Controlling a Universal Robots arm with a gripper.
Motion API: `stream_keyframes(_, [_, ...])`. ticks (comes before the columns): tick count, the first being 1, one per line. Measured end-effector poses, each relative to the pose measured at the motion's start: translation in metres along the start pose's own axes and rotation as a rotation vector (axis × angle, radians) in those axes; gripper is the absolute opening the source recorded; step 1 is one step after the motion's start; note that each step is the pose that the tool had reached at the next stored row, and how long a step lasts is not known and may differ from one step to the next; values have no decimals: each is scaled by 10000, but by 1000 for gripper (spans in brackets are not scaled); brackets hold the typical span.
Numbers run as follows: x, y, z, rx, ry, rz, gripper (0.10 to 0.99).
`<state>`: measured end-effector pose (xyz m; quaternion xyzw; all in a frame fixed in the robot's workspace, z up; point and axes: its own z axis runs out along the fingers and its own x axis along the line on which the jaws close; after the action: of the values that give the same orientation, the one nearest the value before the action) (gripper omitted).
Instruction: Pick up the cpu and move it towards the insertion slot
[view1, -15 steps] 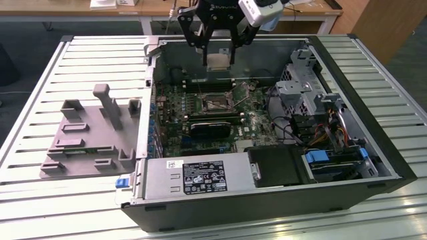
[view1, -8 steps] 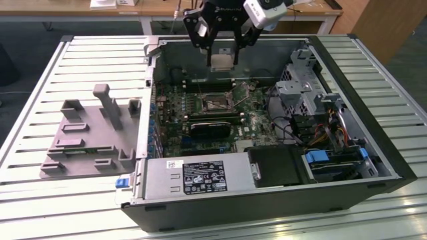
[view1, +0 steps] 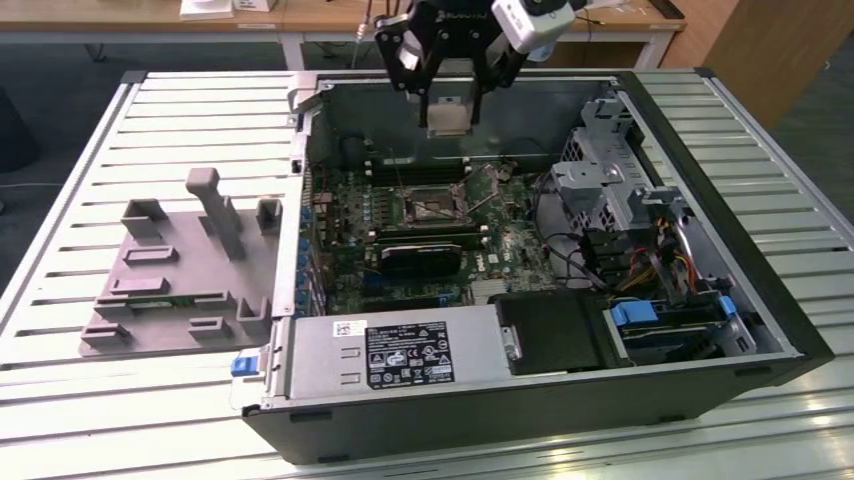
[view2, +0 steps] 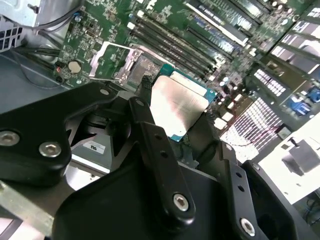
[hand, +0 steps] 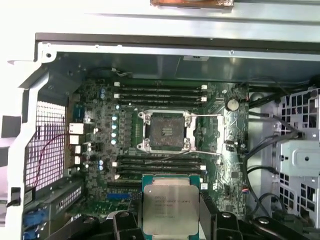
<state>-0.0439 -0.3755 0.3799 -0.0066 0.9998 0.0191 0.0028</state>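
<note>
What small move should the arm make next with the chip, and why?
Probably carry it a little further over the board toward the socket while keeping height. The gripper already holds the chip between its fingers, in front of the open case's far wall in the exterior view, and in the first wrist view the open socket lies apart from the chip, not yet beneath it.
</note>
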Motion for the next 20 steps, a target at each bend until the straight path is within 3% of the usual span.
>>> stream_keyframes(20, [-52, 437, 133, -1, -1, 0, 537])
